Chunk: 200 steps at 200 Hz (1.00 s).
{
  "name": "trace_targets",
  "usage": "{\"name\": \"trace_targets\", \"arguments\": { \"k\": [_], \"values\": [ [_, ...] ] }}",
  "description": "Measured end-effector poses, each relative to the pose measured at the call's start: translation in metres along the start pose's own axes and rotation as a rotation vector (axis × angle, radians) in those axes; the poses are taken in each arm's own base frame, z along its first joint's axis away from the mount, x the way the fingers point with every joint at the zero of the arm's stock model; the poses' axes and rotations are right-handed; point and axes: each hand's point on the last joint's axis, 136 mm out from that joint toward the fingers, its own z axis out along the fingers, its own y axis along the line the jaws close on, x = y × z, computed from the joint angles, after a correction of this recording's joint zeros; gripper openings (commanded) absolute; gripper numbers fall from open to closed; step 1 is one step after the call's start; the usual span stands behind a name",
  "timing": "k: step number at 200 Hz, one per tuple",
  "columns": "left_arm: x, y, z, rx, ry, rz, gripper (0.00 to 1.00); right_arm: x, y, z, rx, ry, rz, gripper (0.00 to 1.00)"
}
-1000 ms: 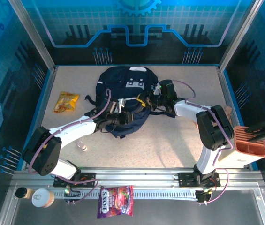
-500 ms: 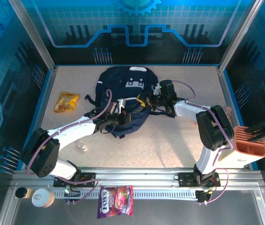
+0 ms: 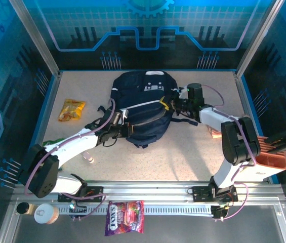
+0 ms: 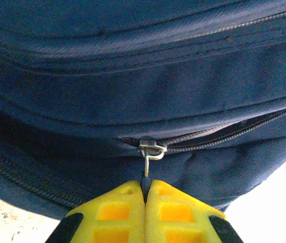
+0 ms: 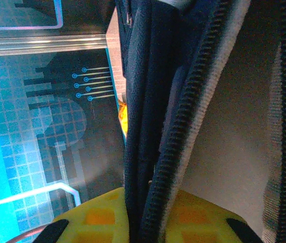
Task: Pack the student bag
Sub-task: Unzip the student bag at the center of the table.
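Since a second ago the student bag (image 3: 145,106) has shifted right, and my right arm has followed it. It now lies mid-table. My left gripper (image 4: 146,190) is pinched fully together on the zipper pull (image 4: 150,152), with the zip partly parted beside the slider. My right gripper (image 5: 143,207) is squeezed nearly closed on a thick ribbed edge at the bag's right side. I judge I am opening a compartment. Next I should draw the pull along its track while my right gripper braces the bag.
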Motion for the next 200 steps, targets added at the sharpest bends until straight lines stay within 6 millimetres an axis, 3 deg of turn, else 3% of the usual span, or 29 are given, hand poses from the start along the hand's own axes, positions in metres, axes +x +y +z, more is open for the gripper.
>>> {"name": "trace_targets", "arguments": {
  "k": [45,78,117,138,176,200],
  "values": [
    [-0.002,-0.015,-0.003,0.034,0.008,0.087,0.00,0.000,-0.008,-0.011,0.010,-0.054,0.006,0.50],
    [-0.006,-0.038,-0.003,0.065,0.014,0.151,0.00,0.005,-0.003,-0.022,0.036,-0.138,0.011,0.60],
    [-0.002,-0.057,0.008,0.091,0.046,0.193,0.00,0.037,0.010,-0.019,0.096,-0.204,-0.005,0.59],
    [-0.001,-0.065,0.013,0.105,0.061,0.204,0.00,0.050,-0.005,-0.014,0.155,-0.243,0.021,0.57],
    [0.000,-0.073,0.022,0.119,0.075,0.214,0.00,0.053,-0.021,-0.009,0.219,-0.299,0.047,0.53],
    [0.000,-0.074,0.023,0.118,0.074,0.214,0.00,0.050,-0.022,-0.001,0.235,-0.306,0.059,0.38]
  ]
}}
